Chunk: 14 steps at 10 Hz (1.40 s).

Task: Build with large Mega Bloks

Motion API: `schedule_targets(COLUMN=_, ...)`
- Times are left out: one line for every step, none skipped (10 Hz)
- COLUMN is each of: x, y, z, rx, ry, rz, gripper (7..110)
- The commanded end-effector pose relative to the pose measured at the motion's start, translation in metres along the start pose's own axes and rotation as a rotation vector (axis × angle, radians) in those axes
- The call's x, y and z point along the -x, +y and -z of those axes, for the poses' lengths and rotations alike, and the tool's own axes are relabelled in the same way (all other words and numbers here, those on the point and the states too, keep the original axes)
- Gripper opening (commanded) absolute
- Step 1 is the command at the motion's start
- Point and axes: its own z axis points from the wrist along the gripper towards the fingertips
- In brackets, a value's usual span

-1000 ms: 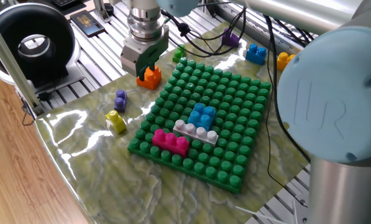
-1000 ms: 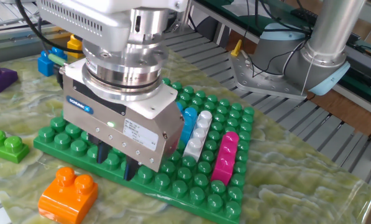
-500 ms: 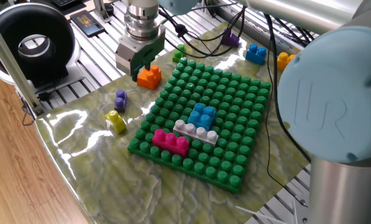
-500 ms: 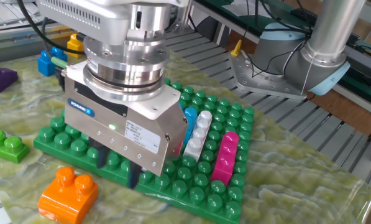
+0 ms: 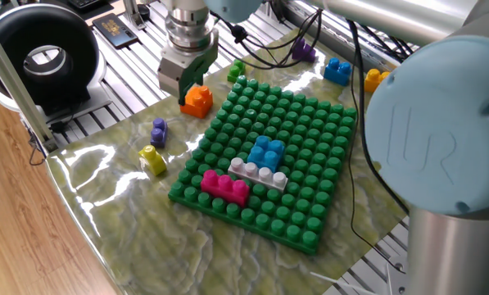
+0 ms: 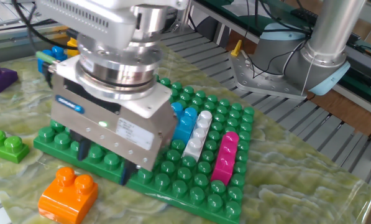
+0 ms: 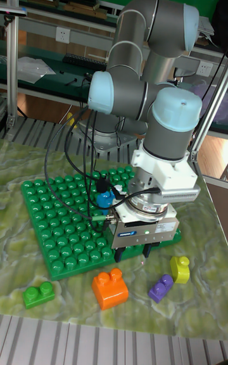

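Mega Bloks lay scattered over a table [image 5: 105,238] covered with a glossy, marbled yellow-green sheet, its bare edges showing ribbed metal slats. A black ring-shaped device [image 5: 39,53] stood at one corner, and shelves with cables filled the background of the tall fixed view. On the big green studded baseplate [image 5: 310,131] three bricks sat side by side: a magenta brick [image 5: 224,186] nearest the edge, a white-grey brick [image 5: 259,174] one row of studs away from it, and a light blue brick [image 5: 267,152] behind that. Off the plate, an orange brick [image 5: 198,100] with two round studs rested just beside the plate's corner, a small purple brick [image 5: 159,131] and a yellow brick [image 5: 152,159] lay near each other, and a green brick [image 6: 5,146] sat apart. The pincer [image 7: 133,253] hovered low just beside the orange brick, its dark fingers [image 7: 120,254] parted and holding nothing.
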Motion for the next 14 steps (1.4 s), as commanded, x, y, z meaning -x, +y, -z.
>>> schedule_targets(x=0.006, y=-0.021, z=-0.015, rx=-0.015, ry=-0.013, rz=0.034, gripper=66)
schedule_targets(x=0.008, y=-0.022, z=-0.015, rx=-0.019, ry=-0.02, rz=0.041, gripper=66)
schedule_targets(x=0.011, y=-0.023, z=-0.015, rx=-0.018, ry=-0.03, rz=0.048, gripper=66)
schedule_targets(x=0.011, y=-0.022, z=-0.014, rx=-0.019, ry=-0.03, rz=0.05, gripper=66)
schedule_targets(x=0.011, y=-0.022, z=-0.014, rx=-0.018, ry=-0.028, rz=0.046, gripper=66)
schedule_targets(x=0.01, y=-0.024, z=-0.014, rx=-0.02, ry=-0.021, rz=0.038, gripper=66)
schedule_targets(x=0.008, y=-0.021, z=-0.013, rx=-0.004, ry=-0.015, rz=0.018, gripper=66)
schedule_targets(x=0.001, y=-0.018, z=-0.008, rx=-0.002, ry=0.011, rz=-0.002, gripper=66)
schedule_targets(x=-0.01, y=-0.021, z=-0.007, rx=-0.016, ry=0.054, rz=-0.009, gripper=66)
schedule_targets(x=-0.017, y=-0.02, z=-0.007, rx=-0.012, ry=0.085, rz=-0.029, gripper=66)
schedule_targets(x=-0.016, y=-0.017, z=-0.007, rx=0.0, ry=0.08, rz=-0.042, gripper=66)
schedule_targets(x=-0.018, y=-0.015, z=-0.007, rx=0.007, ry=0.087, rz=-0.067, gripper=66)
schedule_targets(x=-0.018, y=-0.011, z=-0.007, rx=0.021, ry=0.088, rz=-0.088, gripper=66)
schedule_targets(x=-0.017, y=-0.011, z=-0.007, rx=0.023, ry=0.086, rz=-0.09, gripper=66)
